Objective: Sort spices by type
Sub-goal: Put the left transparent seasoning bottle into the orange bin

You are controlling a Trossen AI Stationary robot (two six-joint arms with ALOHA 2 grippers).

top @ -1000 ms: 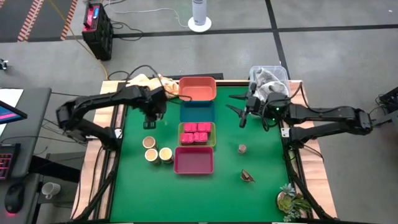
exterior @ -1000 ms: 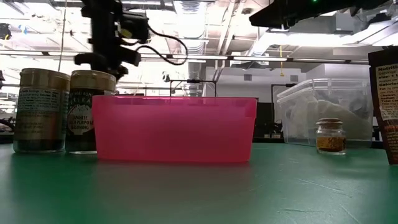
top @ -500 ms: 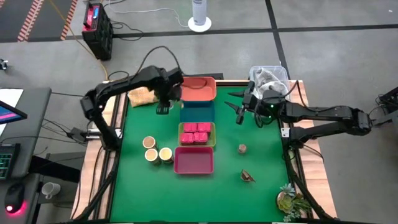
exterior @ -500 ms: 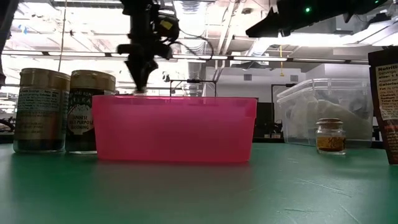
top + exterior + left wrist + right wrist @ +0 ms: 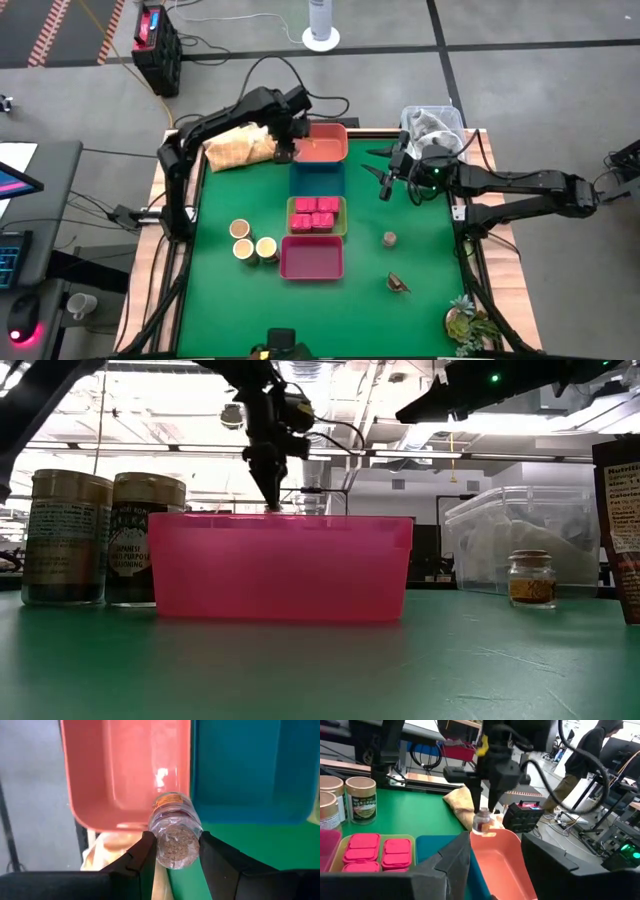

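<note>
Green worktop, far edge: we have the left gripper [image 5: 173, 851] clamped on a small corked jar [image 5: 173, 827] above the salmon tray [image 5: 318, 144], right gripper [image 5: 385, 177] open nearby, so we judge lowering and releasing comes next.

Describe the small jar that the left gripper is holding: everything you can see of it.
The small jar is clear, glass or plastic by its look, with a cork-like stopper and an orange band or label near its other end. The left gripper is shut on it, one dark finger on each side, stopper end toward the wrist camera. In the right wrist view it hangs in the air over the far edge of the salmon tray; nothing but the fingers touches it. Its contents cannot be made out.
</note>
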